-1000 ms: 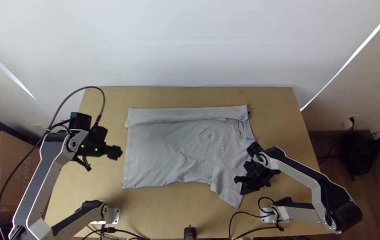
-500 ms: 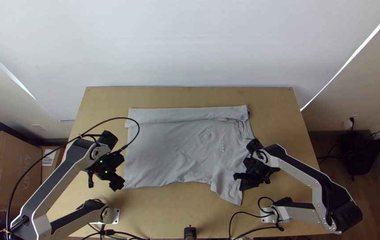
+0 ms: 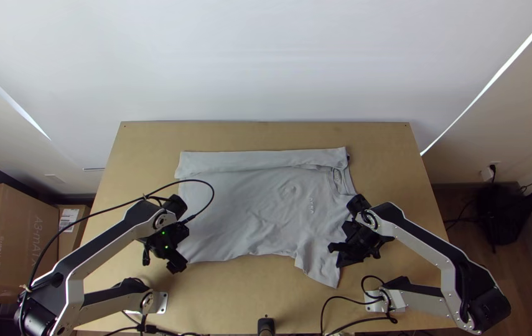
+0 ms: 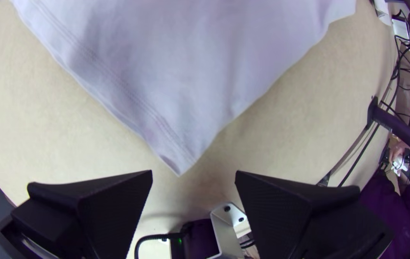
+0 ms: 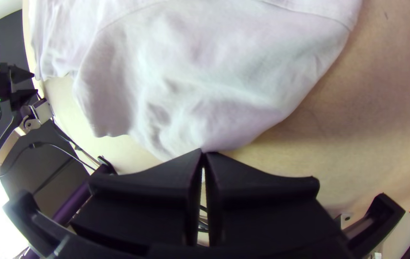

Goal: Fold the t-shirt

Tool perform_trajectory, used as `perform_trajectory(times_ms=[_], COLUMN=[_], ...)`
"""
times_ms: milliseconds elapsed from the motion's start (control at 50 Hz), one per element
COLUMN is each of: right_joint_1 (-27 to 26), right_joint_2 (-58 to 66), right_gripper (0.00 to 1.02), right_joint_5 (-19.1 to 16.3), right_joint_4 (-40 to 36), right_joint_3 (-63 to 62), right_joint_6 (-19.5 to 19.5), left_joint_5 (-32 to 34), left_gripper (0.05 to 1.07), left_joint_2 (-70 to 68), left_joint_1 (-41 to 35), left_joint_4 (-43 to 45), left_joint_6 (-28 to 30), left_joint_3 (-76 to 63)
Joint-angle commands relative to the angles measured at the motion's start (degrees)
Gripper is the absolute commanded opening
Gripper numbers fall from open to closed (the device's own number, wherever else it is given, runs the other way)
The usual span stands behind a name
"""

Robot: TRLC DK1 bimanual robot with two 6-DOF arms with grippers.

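Observation:
The grey t-shirt [image 3: 247,211] lies mostly spread, its far long side folded over in a strip, collar to the right. Beside its near left corner is my left gripper [image 3: 177,267]; in the left wrist view the left gripper [image 4: 194,177] stands open, with the hemmed shirt corner [image 4: 178,163] just beyond the gap between its fingers. My right gripper [image 3: 335,255] is at the near sleeve on the right. In the right wrist view the right gripper [image 5: 203,152] has its fingertips together on the edge of the t-shirt [image 5: 190,96], the cloth creased towards them.
Wooden table [image 3: 266,134] shows around the shirt. Cables [image 3: 340,298] loop near the right arm's base, and a dark post [image 3: 266,325] stands at the near edge. Cardboard boxes [image 3: 14,242] are off the table's left side.
My left gripper has come towards the table's near edge and right, to the shirt's corner, and turned. The near sleeve's tip has drawn in slightly at the right gripper, which hardly moved.

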Motion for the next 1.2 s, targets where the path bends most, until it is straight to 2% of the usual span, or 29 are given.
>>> perform_trajectory(times_ms=[0,180,200,340,500,580,700,940,1060,1180], right_joint_1=[-0.33,-0.33,-0.33,-0.51,-1.65,-3.85,-10.00,-22.48,-25.29,-26.26], right_joint_2=[-0.85,-0.94,-0.94,-1.38,-2.44,-2.96,-3.14,2.05,5.12,5.12], right_gripper=[0.02,0.02,0.02,0.02,0.02,0.02,0.02,0.02,0.02,0.02], right_joint_5=[0.33,0.41,0.41,0.41,0.33,0.15,-1.96,-2.05,-2.05,-2.05], right_joint_4=[-0.93,-0.93,-0.93,-1.01,-2.16,-3.03,-6.46,-11.03,-14.37,-15.08], right_joint_3=[1.27,1.18,1.18,1.18,2.32,3.46,6.19,10.58,12.52,14.19], right_joint_6=[-0.07,-0.07,-0.07,-0.16,-0.51,-1.39,-6.22,-15.72,-19.41,-19.76], left_joint_5=[-0.35,-0.44,-0.44,-0.35,-0.26,0.09,0.09,0.09,0.09,0.09], left_gripper=[0.89,0.86,0.83,0.54,0.09,0.08,0.08,0.08,0.08,0.08], left_joint_2=[2.06,4.78,5.04,5.84,4.96,4.69,2.32,-2.78,-3.48,-3.66], left_joint_1=[-0.26,0.01,0.09,0.71,0.53,1.06,4.93,11.70,14.42,16.88], left_joint_4=[0.98,2.21,2.38,5.81,11.35,11.61,11.17,9.50,9.06,8.98], left_joint_6=[-0.72,-0.72,-0.72,-0.72,2.36,3.59,5.88,10.53,12.03,13.35], left_joint_3=[-1.45,-1.89,-1.98,-2.59,-4.61,-4.70,-4.09,-2.86,-2.42,-1.01])
